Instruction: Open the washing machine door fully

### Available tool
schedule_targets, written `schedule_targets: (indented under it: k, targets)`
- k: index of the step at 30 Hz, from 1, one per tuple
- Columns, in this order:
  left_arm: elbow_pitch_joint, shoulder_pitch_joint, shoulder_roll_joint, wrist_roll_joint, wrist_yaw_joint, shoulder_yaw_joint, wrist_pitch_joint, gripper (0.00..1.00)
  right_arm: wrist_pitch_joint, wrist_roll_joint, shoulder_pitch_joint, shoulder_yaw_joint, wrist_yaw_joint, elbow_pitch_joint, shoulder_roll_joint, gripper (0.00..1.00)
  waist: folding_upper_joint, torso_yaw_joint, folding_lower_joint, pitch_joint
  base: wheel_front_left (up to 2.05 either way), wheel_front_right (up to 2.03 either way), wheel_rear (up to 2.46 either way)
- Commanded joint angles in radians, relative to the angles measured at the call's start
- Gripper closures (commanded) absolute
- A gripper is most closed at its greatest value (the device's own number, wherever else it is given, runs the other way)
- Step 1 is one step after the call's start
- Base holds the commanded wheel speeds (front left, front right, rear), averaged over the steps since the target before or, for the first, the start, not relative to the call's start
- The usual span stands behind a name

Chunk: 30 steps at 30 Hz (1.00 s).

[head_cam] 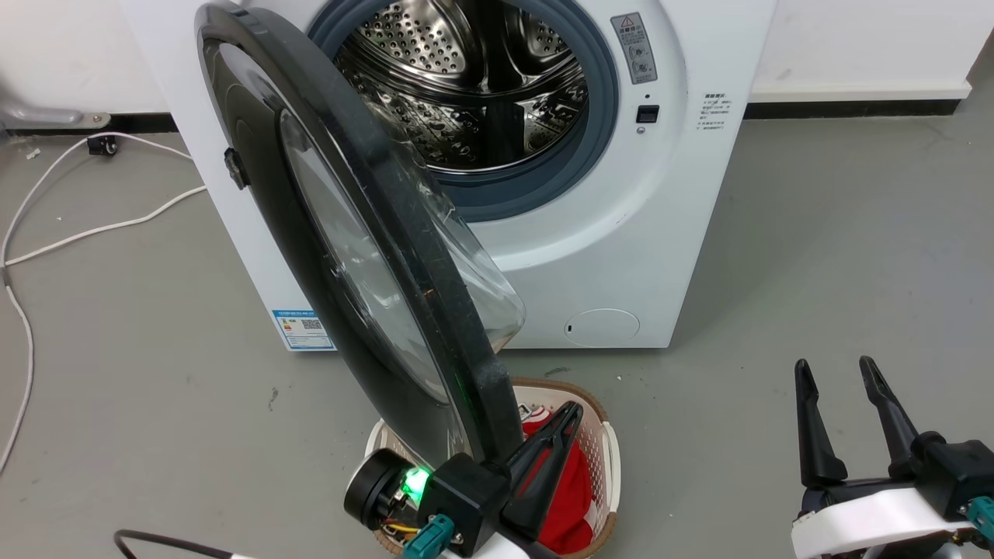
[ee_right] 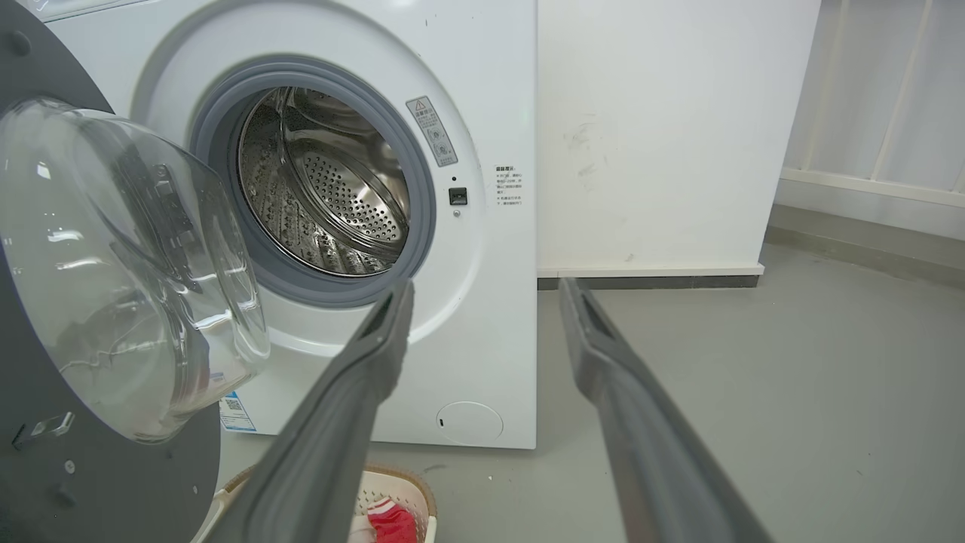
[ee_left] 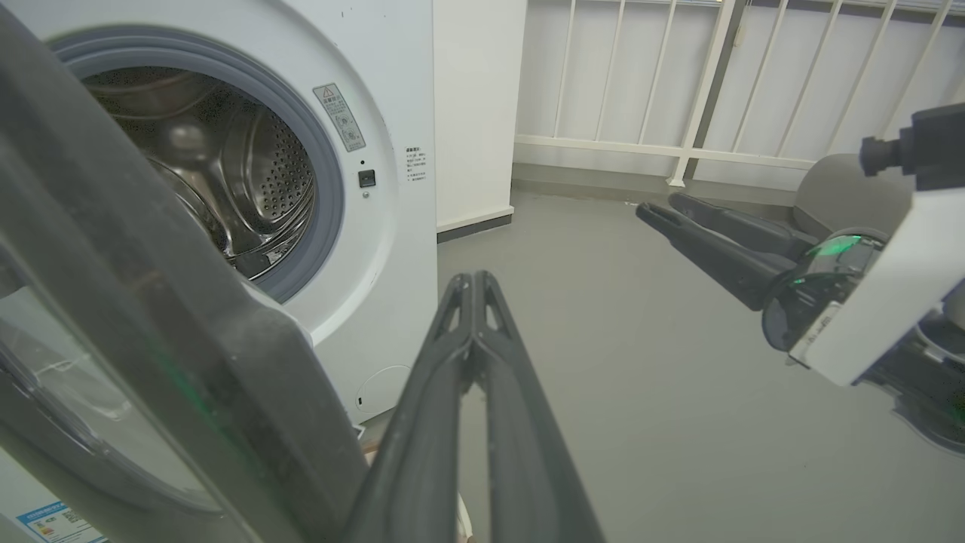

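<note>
While a white cable trails over the grey floor at the far left, the washing machine stands white and boxy against the wall, a blue label sticker low on its left corner. Hinged on the machine's left side, the washing machine door is swung well out from the front, almost edge-on from the head view, glossy black face turned left and its clear glass bowl bulging right towards the opening. At the door's lower edge, on its inner side, sits the left gripper, both dark fingers pressed together with nothing between them. It lies just beside the black rim, though I cannot tell whether it touches. Beneath it on the floor is a white laundry basket with a brown rim, red cloth inside. Behind, the steel drum is open to view, ringed by the blue-grey gasket. A small round flap sits low on the front, and a grey warning sticker sits up beside the opening. Well apart at the far right, the right gripper hovers over bare floor, fingers spread wide and holding nothing, pointing towards the machine
</note>
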Motion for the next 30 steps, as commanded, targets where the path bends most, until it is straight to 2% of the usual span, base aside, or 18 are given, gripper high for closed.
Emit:
schedule_targets:
  k: [1, 7, 16, 24, 30]
  targets:
    - [0.027, 0.013, 0.000, -0.004, 0.011, -0.001, -0.011, 1.00, 0.004, 0.010, 0.008, 0.004, -0.001, 0.004, 0.003, 0.00, -0.0001, -0.002, 0.0000, 0.002, 0.00, 0.00, 0.00]
    - [0.114, -0.023, -0.010, -0.016, 0.038, 0.004, -0.064, 1.00, 0.003, 0.020, -0.005, 0.012, -0.001, 0.010, 0.003, 0.00, -0.0001, -0.006, 0.0000, 0.009, 0.00, 0.00, 0.00]
    - [0.237, -0.114, -0.019, -0.042, 0.108, 0.005, -0.150, 1.00, -0.002, 0.023, -0.017, 0.020, -0.001, 0.019, 0.003, 0.00, -0.0001, -0.028, 0.0000, 0.016, 0.00, 0.00, 0.00]
    - [0.288, -0.133, -0.018, -0.048, 0.132, 0.014, -0.184, 1.00, -0.003, 0.034, -0.018, 0.021, -0.001, 0.021, 0.003, 0.00, -0.0001, -0.025, 0.0000, 0.017, 0.00, 0.00, 0.00]
    - [0.316, -0.120, 0.003, -0.061, 0.148, 0.036, -0.199, 1.00, 0.000, 0.039, -0.019, 0.022, -0.001, 0.026, 0.003, 0.00, -0.0001, -0.017, 0.0000, 0.016, 0.00, 0.00, 0.00]
